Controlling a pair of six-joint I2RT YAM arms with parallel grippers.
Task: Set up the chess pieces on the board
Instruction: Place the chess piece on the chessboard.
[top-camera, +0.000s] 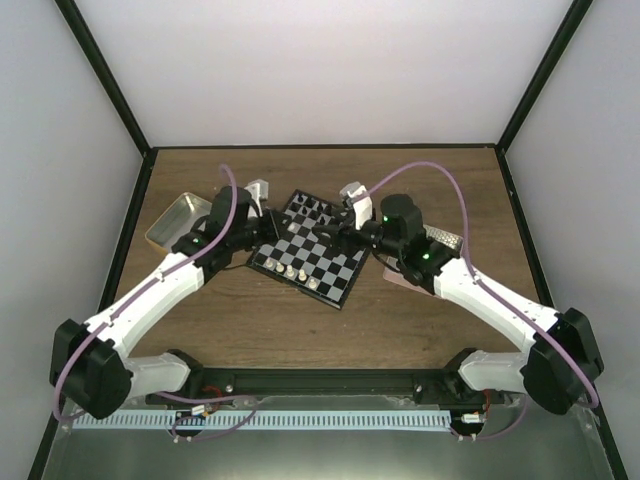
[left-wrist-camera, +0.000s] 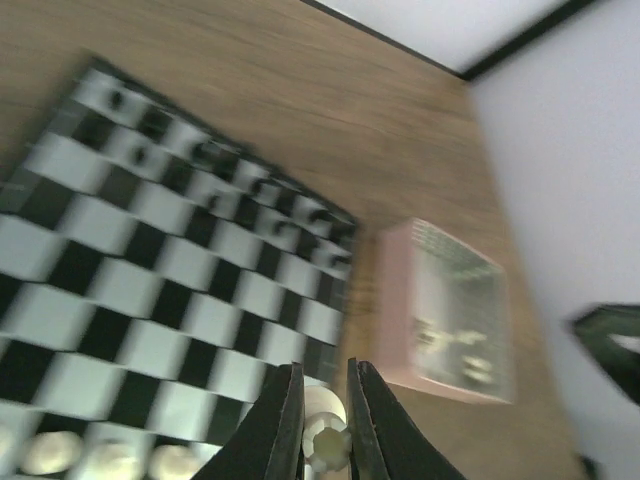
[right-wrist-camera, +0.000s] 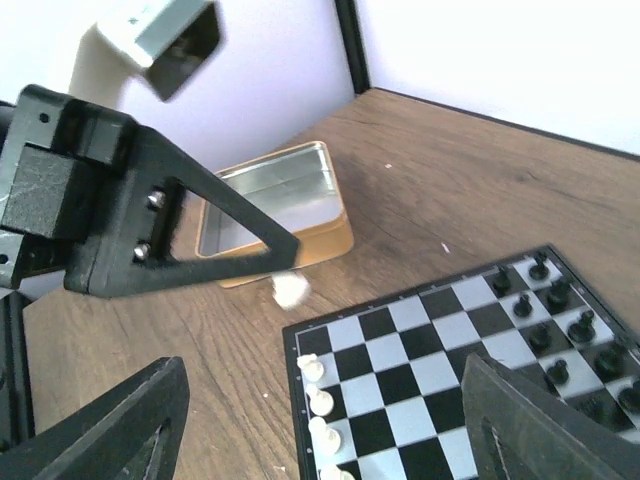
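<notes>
The board (top-camera: 310, 247) lies angled at mid-table, black chess pieces (top-camera: 316, 208) along its far edge and white ones (top-camera: 291, 271) along its near edge. My left gripper (left-wrist-camera: 325, 370) is shut on a cream-white chess piece (left-wrist-camera: 328, 440), hanging beside the board's left corner. The right wrist view shows that piece (right-wrist-camera: 289, 290) under the left gripper's fingers (right-wrist-camera: 230, 262), just off the board (right-wrist-camera: 450, 370) and in front of the tin. My right gripper (right-wrist-camera: 320, 420) stands open above the board with nothing between its fingers. White pieces (right-wrist-camera: 318, 402) line the board's left edge there.
A yellow-sided metal tin (top-camera: 180, 220) sits left of the board, seen open and empty in the right wrist view (right-wrist-camera: 270, 205). A pink tray (left-wrist-camera: 450, 310) holding more pieces lies right of the board, partly under my right arm (top-camera: 445, 243). Black frame posts and white walls surround the table.
</notes>
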